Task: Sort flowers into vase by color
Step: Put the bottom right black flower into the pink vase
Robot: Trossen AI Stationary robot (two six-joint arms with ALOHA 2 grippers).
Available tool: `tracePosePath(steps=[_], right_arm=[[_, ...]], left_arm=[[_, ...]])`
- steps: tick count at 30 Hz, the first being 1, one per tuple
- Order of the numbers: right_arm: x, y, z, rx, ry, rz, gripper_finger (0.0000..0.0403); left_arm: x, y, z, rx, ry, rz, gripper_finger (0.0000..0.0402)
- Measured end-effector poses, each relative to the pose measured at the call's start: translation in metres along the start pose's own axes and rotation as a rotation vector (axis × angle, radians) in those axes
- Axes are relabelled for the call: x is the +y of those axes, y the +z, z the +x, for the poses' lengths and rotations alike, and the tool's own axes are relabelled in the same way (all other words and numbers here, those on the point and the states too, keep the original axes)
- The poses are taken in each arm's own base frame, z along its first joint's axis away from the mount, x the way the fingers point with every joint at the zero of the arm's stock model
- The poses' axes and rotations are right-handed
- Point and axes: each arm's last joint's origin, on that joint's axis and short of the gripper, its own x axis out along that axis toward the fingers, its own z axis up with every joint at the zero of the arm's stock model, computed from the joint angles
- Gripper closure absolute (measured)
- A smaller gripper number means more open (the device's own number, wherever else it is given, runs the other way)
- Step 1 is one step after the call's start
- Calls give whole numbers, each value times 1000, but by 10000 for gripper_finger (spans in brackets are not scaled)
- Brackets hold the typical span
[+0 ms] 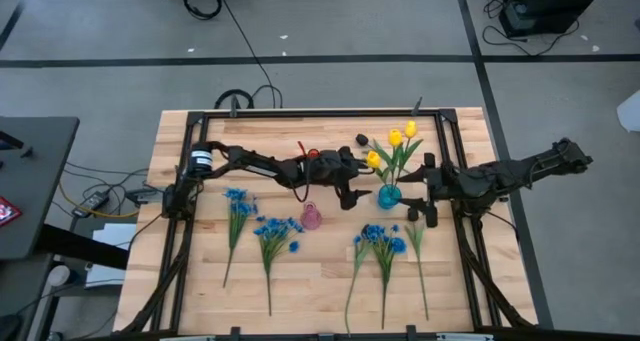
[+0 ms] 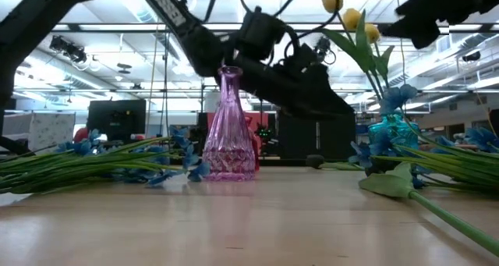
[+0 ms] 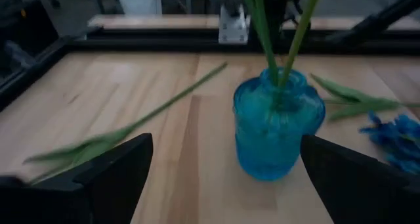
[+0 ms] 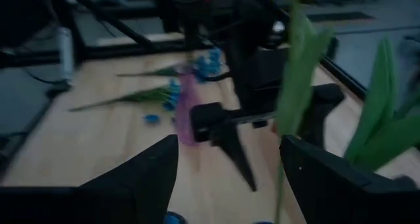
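A blue glass vase [image 1: 388,194] stands right of centre and holds three yellow tulips [image 1: 397,141] upright. A pink glass vase [image 1: 311,217] stands left of it, with no flower in it. Three bunches of blue flowers [image 1: 272,231] lie flat on the near half of the table. My left gripper [image 1: 362,186] is open just left of the blue vase [image 3: 275,125], its fingers apart on either side without touching it. My right gripper [image 1: 421,189] is open just right of the vase; a tulip stem [image 4: 289,86] shows between its fingers.
A green stem with leaves [image 1: 417,251] lies right of the nearest blue bunch [image 1: 381,239]. Another long green stem [image 3: 131,125] lies on the table on the far side of the blue vase. A small dark thing [image 1: 362,139] lies near the far rail. A black frame [image 1: 300,114] borders the table.
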Motion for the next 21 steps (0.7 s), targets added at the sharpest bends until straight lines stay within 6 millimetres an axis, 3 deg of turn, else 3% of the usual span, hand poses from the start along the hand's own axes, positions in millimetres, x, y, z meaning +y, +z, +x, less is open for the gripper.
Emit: tracePosePath(steps=[7,11,21], right_arm=[[0,4,-15,-63,73,24,124],[0,4,-19,-76,113,40,124],[-5,-15,-17,91,-34,214,129]], left_arm=[[2,36,-32,56,10,5,10],[1,54,-57,-5,23,37,10],[-7,67,-125,-145,51,63,10]])
